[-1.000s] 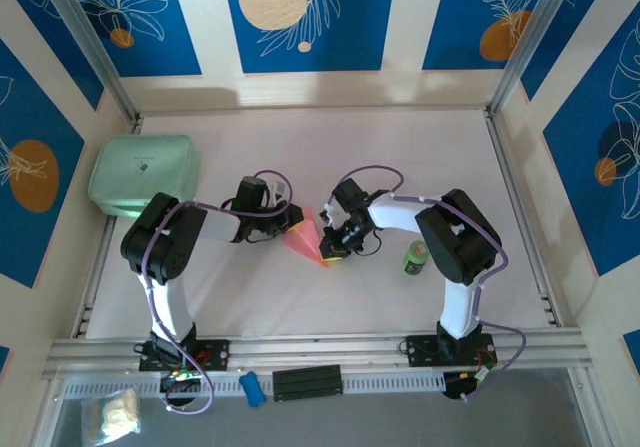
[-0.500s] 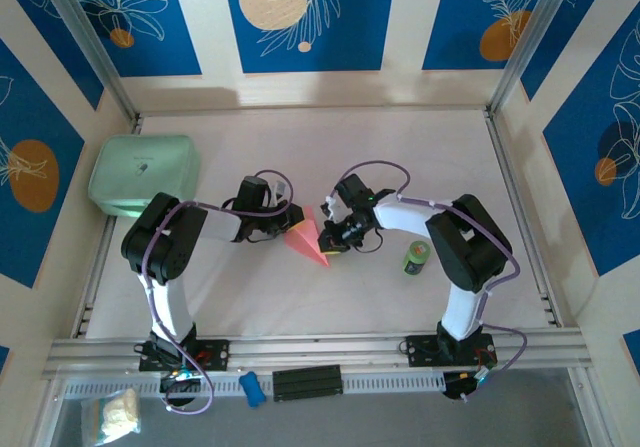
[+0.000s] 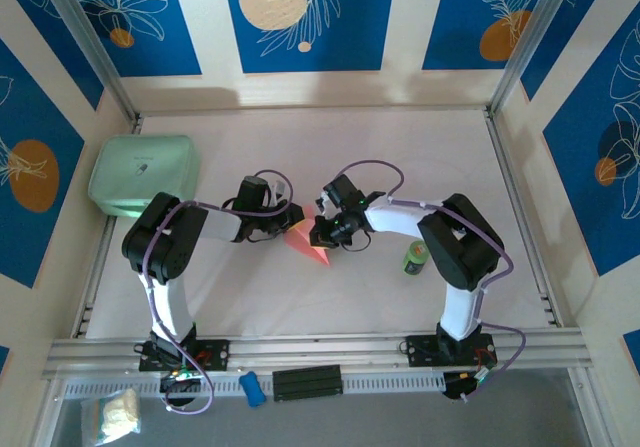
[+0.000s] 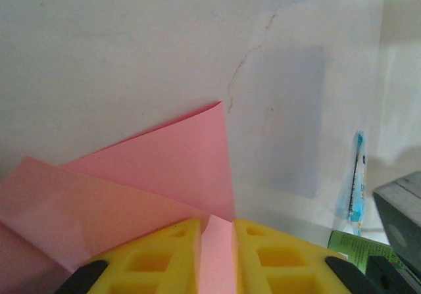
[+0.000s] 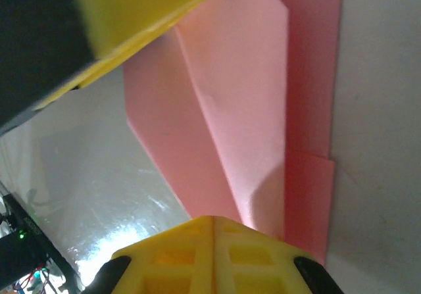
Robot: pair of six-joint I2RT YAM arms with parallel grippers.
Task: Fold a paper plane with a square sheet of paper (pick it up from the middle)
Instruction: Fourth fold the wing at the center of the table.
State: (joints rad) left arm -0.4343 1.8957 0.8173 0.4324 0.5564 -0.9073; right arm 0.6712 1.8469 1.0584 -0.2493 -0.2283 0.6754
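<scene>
Pink paper plane lies partly folded at mid-table, a pointed wedge with its tip toward the near edge, between the two arms. Left gripper is at its left upper edge; in the left wrist view the left gripper has its yellow fingers narrowly apart with a strip of the paper plane pinched between the pads, folded layers fanning out flat on the table beyond. Right gripper is at the paper's right upper edge, just beside the left one. In the right wrist view the right gripper has its jaws fully closed, pads touching, tips against the paper plane; can't tell if any layer is caught between them. A yellow finger of the left gripper shows at upper left there, over the paper. Small green can stands on the table right of the paper, apart from it. Mint-green case sits at the far left of the table, well apart.
</scene>
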